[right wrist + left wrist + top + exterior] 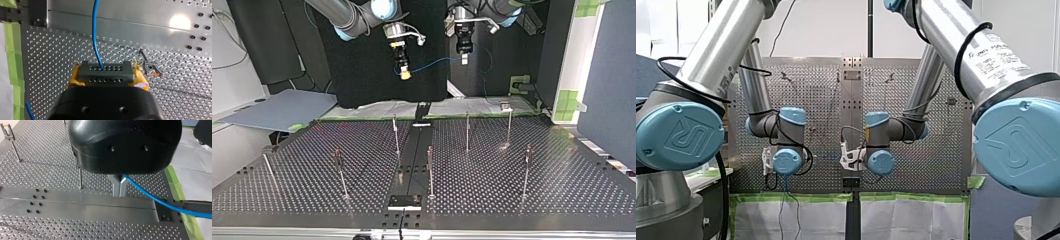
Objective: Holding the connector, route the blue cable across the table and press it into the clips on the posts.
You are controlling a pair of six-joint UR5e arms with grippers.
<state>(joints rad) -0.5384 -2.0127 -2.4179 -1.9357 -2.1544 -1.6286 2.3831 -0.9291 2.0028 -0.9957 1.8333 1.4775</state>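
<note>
My right claw (107,71) is clamped on the connector (105,75), its yellow pads (73,80) squeezing the two short ends, which leaves the blue cable (95,32) free to run straight out ahead toward twelve o'clock. My left claw (119,186) has its metal fingers (116,188) pinched together on that cable further along, probably to keep the stretch between the two from sagging while it is carried. The top view shows what neither wrist view does: both claws hang high above the table (562,165), the left at three o'clock of the right, the cable drooping slightly between them, and the posts (467,131) standing untouched below. The right wrist view alone shows a clip (150,67) from above, at two o'clock of the connector, well apart from the cable. The front view shows only wrists (787,161), no fingers.
</note>
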